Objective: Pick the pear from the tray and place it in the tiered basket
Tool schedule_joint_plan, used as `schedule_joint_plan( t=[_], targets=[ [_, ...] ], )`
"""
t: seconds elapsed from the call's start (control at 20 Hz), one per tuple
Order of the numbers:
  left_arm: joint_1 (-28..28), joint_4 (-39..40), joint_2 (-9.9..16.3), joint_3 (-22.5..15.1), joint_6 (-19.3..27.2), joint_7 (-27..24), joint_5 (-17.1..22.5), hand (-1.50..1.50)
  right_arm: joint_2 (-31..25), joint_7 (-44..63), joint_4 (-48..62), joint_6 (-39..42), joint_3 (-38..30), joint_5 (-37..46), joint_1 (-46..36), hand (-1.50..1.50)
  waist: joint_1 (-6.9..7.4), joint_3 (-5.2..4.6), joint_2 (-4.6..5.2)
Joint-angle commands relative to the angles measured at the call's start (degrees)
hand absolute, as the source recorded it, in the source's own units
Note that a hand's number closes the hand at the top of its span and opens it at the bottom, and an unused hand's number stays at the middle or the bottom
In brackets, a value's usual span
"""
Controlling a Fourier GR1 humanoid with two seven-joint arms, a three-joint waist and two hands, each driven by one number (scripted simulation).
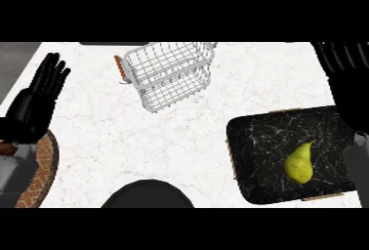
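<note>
Toward four o'clock on the white marble counter [144,141], a black marble-patterned tray [274,141] is lying slightly turned, with thin pale edges showing along its left side and its lower right corner. Inside it, near the middle, the yellow-green pear [299,163] is resting on its side, its narrow stem end pointing toward one o'clock and its rounded base toward six o'clock. Nothing is touching the fruit.

At twelve o'clock, well apart from the tray, the white wire tiered basket [169,73] is sitting at an angle on the counter, its upper tier lying toward the far edge and its lower tier reaching toward seven o'clock. A small orange-brown handle piece [119,66] is showing at the basket's left side.

At nine o'clock the left robot hand [43,90] is showing near the view's left edge, fingers straight and pointing up toward twelve o'clock, open and holding nothing. At two o'clock the right robot hand [346,61] is hanging over the counter's far right corner, just beyond the tray's upper right corner, its dark fingers spread and straight, open and carrying nothing.

At six o'clock a dark rounded shape [148,194] is sitting at the lower edge. At eight o'clock a round orange-patterned object [43,171] is lying on the counter.
</note>
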Motion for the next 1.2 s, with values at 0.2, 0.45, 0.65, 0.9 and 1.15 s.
schedule_joint_plan(
  t=[0.2,0.45,0.65,0.9,1.15],
  targets=[
    [5.7,2.7,-4.2,-3.6,2.0,7.6,1.1,0.0,0.3,-8.0,-5.0,-15.8,-7.2,14.1,17.9,1.5,-7.32,-0.03,-0.06],
    [9.2,3.1,-6.7,-5.1,1.7,9.9,3.3,0.0,9.7,-10.4,0.5,-37.7,-21.8,17.2,25.3,-1.5,-10.32,0.19,0.17],
    [4.7,0.3,-8.7,-8.3,3.3,15.4,2.0,0.0,19.6,-22.4,-6.3,-41.4,-11.0,27.9,38.8,-1.5,-4.58,-0.08,0.55],
    [6.8,-0.4,-9.7,-9.6,3.1,13.9,0.8,0.0,22.8,-14.4,-10.3,-47.8,-0.6,44.9,52.9,-1.5,-2.57,-0.45,0.84],
    [5.3,-2.7,-9.1,-10.1,3.0,16.3,0.8,0.0,23.2,0.1,-13.5,-50.4,-0.5,58.3,61.7,-1.5,-1.27,-0.77,1.64]
  ],
)
